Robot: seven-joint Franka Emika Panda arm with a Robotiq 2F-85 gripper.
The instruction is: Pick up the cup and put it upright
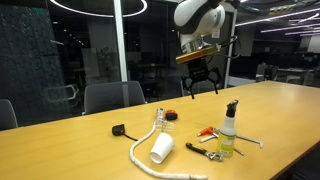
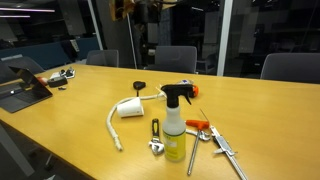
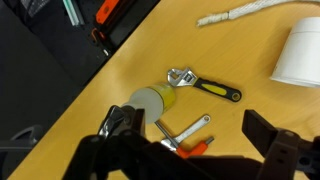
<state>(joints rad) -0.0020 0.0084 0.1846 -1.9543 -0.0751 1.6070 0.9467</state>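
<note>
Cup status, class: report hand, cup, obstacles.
Hand open, empty, high above table. Cup on its side beside white rope. Spray bottle and tools nearby, apart from cup.

The table [image 1: 60, 150] has a smooth, honey-toned, wood-look top with a soft sheen. Near the spray bottle [image 2: 175, 135], the cup [image 1: 162, 149] is plain white and matt; whether it is paper or plastic cannot be told. The rope [image 3: 235, 13] by it looks white, fibrous and rough. The spray bottle is clear yellowish glossy plastic with a matt black nozzle [image 2: 180, 92]. Just beside the bottle, the wrench [image 3: 205, 86] has a bright polished metal head and a dull black-and-yellow handle. The gripper [image 1: 201, 82] is dull black, and the arm [image 1: 195, 15] has a glossy white shell.
</note>
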